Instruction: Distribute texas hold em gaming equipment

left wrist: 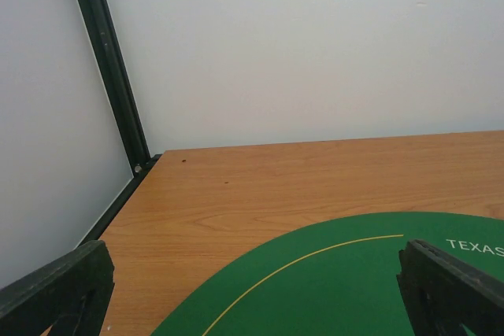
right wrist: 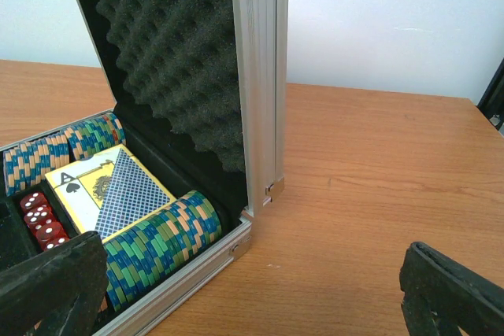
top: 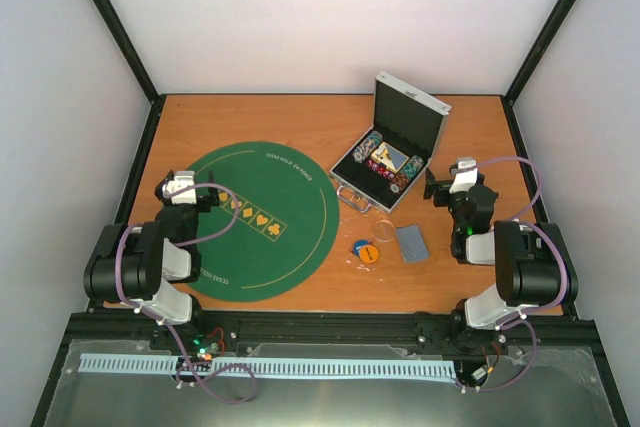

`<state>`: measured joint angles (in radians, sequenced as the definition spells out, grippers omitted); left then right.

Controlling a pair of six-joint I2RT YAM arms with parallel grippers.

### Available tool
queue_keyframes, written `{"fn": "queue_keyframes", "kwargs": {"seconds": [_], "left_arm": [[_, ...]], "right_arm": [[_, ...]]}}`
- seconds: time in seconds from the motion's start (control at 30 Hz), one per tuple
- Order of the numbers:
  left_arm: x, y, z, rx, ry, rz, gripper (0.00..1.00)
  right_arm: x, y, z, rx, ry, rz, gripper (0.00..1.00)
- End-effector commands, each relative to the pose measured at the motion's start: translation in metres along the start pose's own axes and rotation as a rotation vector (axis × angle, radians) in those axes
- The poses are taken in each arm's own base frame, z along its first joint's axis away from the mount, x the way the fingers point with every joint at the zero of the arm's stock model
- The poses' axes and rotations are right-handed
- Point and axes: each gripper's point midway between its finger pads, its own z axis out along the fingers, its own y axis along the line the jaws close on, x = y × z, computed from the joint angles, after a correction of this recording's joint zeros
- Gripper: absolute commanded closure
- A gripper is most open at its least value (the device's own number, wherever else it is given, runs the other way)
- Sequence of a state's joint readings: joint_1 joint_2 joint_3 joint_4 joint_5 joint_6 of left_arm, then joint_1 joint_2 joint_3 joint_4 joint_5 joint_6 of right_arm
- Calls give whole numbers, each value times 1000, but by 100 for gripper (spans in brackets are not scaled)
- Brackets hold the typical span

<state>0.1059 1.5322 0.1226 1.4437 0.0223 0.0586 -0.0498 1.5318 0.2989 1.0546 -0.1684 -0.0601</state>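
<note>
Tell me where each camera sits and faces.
Top external: above, behind the bases, looking down on the table; both arms show.
Left wrist: on the left gripper, facing the green mat and far corner; own fingertips show.
Right wrist: on the right gripper, facing the open metal case; own fingertips show.
Shared: top and right wrist see the case.

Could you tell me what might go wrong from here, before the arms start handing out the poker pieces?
The raised lid stands just ahead of the open right gripper; reaching for the chips could knock it or shove the case.
The chips sit packed in rows, so a pinch may lift several or spill them.
The card deck, clear disc and orange disc lie flat and close together; grabbing one may nudge another.
</note>
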Motion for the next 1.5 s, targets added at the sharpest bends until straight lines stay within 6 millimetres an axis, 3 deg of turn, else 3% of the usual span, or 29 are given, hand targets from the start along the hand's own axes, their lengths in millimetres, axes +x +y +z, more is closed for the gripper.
{"fn": "queue_keyframes", "kwargs": {"seconds": [0.0, 0.2, 0.3, 0.4, 0.53, 0.67, 0.73, 0.9, 1.07, 1.27, 1.47], "left_arm": [[-15, 4, 4, -10, -50, -23, 0], [-15, 2, 4, 8, -51, -19, 0], [-20, 0, 1, 22, -64, -14, 0], [-33, 2, 6, 19, -59, -19, 0], [-70, -10, 22, 119, -28, 45, 0], [-78, -7, 58, 149, 200, 109, 0], [-82, -10, 63, 195, 328, 136, 0], [-102, -30, 34, 360, 414, 193, 0], [-133, -51, -3, 521, 459, 185, 0], [-160, -75, -41, 699, 496, 112, 0], [-161, -76, -57, 710, 565, 82, 0]], "right_arm": [[-5, 1, 0, 4, -23, -14, 0], [-7, -1, -2, 15, -35, -8, 0], [-25, -9, -8, 64, -61, 9, 0], [-42, -4, -10, 28, -1, 34, 0], [-80, 28, -15, -171, 15, 71, 0], [-114, 55, -26, -342, 5, 118, 0], [-133, 69, -35, -436, -8, 127, 0], [-167, 100, -55, -594, -4, 135, 0], [-178, 140, -61, -643, 89, 42, 2], [-168, 198, -52, -699, 271, -59, 4], [-155, 211, -31, -634, 397, -106, 4]]}}
